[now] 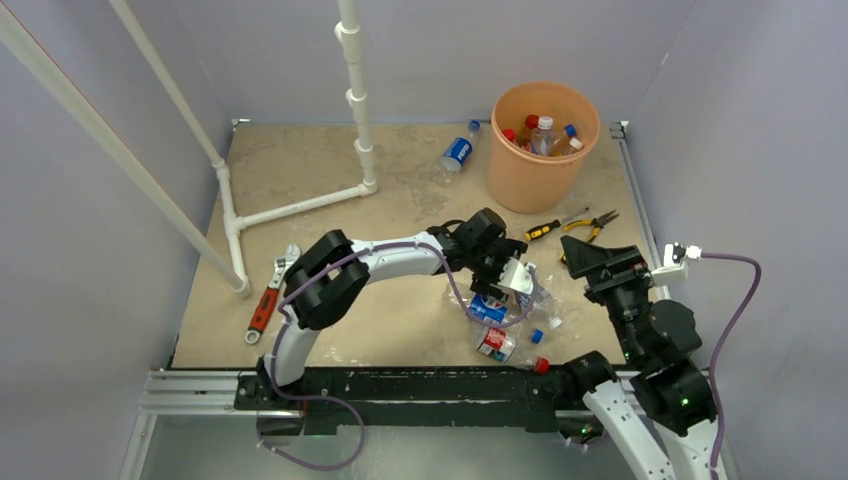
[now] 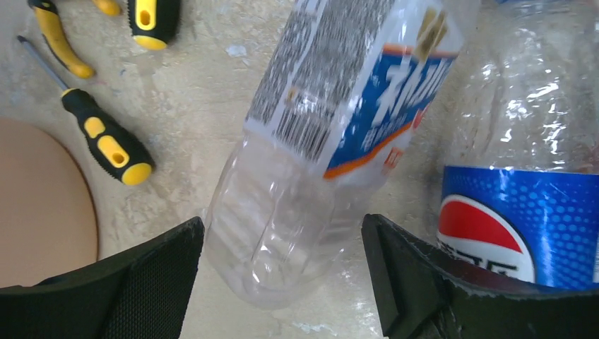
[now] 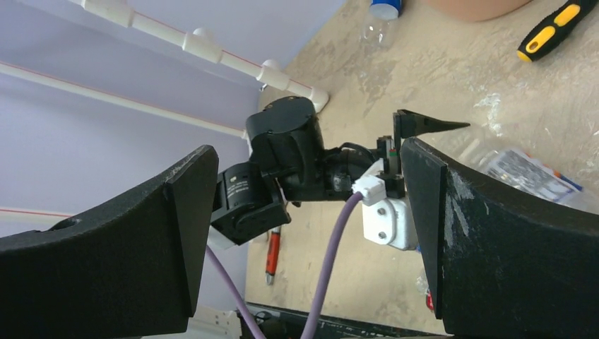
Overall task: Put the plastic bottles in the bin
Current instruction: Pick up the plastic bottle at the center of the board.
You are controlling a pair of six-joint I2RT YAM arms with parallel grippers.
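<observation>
The orange bin [image 1: 543,145] stands at the back right with several bottles inside. My left gripper [image 1: 512,277] is open and low over a cluster of bottles [image 1: 490,308] near the front middle. In the left wrist view the open gripper [image 2: 282,233] straddles the clear base of a white-and-blue-labelled bottle [image 2: 339,120]. A blue Pepsi bottle [image 2: 523,205] lies to its right. Another blue-labelled bottle [image 1: 458,152] lies left of the bin. A red-labelled bottle [image 1: 497,342] lies near the front edge. My right gripper [image 1: 580,250] [image 3: 311,183] is open and empty, to the right of the cluster.
A yellow-and-black screwdriver [image 1: 540,230] [image 2: 99,138] and pliers [image 1: 598,222] lie in front of the bin. A red-handled wrench [image 1: 265,303] lies at the left. A white pipe frame [image 1: 300,205] stands at the back left. The bin's wall [image 2: 35,205] shows in the left wrist view.
</observation>
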